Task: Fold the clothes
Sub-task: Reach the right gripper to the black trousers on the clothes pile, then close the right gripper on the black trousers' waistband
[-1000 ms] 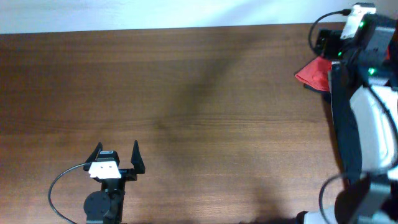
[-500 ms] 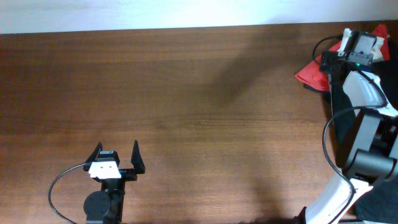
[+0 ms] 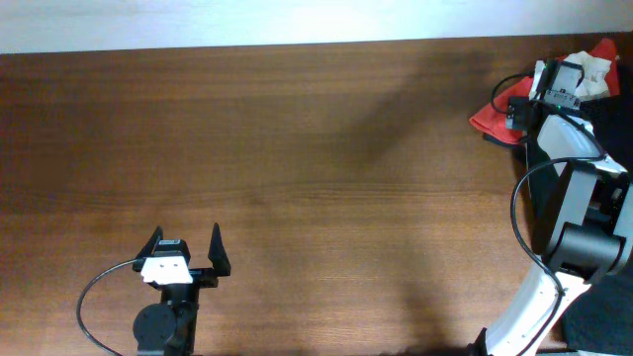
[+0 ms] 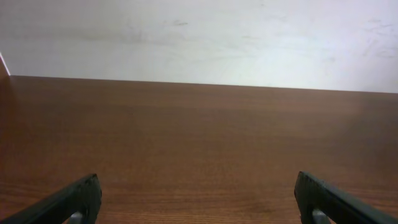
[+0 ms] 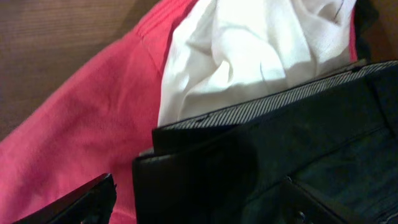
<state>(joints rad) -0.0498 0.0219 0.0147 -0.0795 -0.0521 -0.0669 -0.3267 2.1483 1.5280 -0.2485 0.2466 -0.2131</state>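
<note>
The surface (image 3: pixel 297 148) is brown wood with a fine straight grain. It runs open from the left edge almost to the right edge, which gives you wide room across the middle and along the far edge. Your left arm (image 3: pixel 168 297) sits at the near edge toward the left corner. The left jaws are released, spread wide over the wood, and face a pale wall (image 4: pixel 199 37) beyond the far edge.

The clothes are bunched in the far right corner and spill past the right edge. A red garment (image 3: pixel 490 119) reaches furthest inward, smooth and soft, ending in a pointed tip. A white garment (image 3: pixel 596 67) lies crumpled on it nearer the far edge. In the right wrist view a black garment (image 5: pixel 280 162) with a finely ribbed grey band overlaps both.

Your right arm (image 3: pixel 566 138) stretches along the right edge to this pile. The right jaws are released, held wide over the black cloth, and you cannot tell whether they touch it.
</note>
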